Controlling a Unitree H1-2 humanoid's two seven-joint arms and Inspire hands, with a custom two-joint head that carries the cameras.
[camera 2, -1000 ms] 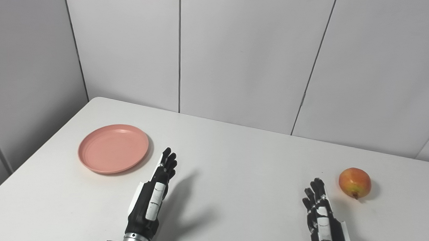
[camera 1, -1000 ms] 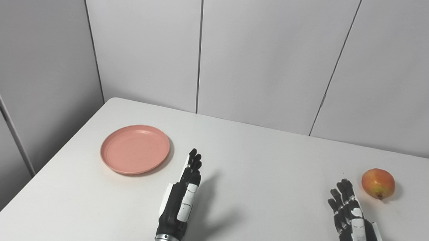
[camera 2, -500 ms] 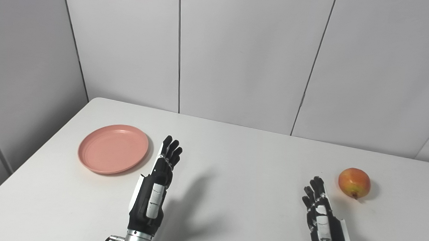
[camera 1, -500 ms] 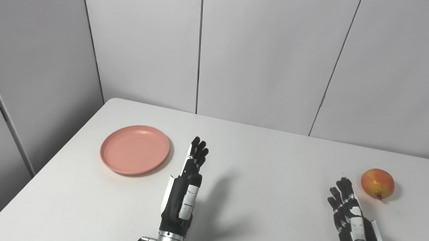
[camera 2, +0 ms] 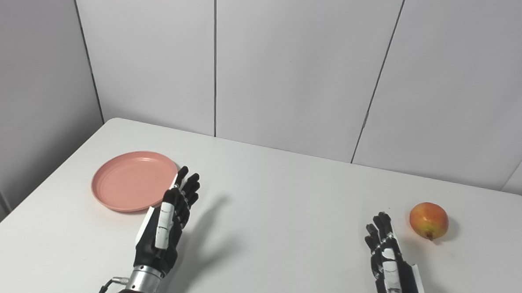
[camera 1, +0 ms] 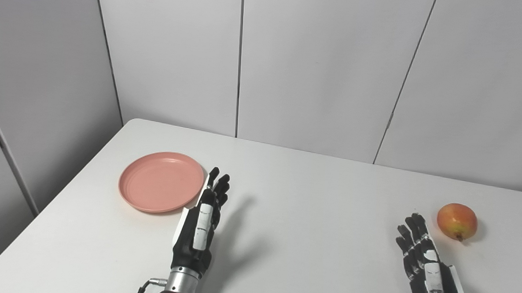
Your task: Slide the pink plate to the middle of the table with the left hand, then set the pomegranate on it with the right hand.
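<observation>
Bare table [camera 1: 311, 201] between plate [camera 1: 161, 187] and pomegranate [camera 1: 457, 221]; nothing blocking.

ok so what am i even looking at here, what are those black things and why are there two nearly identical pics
The black things are a humanoid robot's two hands, each with fingers and a thumb, on arms reaching in from the bottom edge. The two pictures come from two cameras side by side on the robot's head, so they show the same scene from slightly different spots.

On the white table lie a pink plate at the left and a pomegranate at the right. The left robot hand is open beside the plate's right rim; whether it touches the rim I cannot tell. The right robot hand is open near the pomegranate, not touching it. Neither hand holds anything.
</observation>
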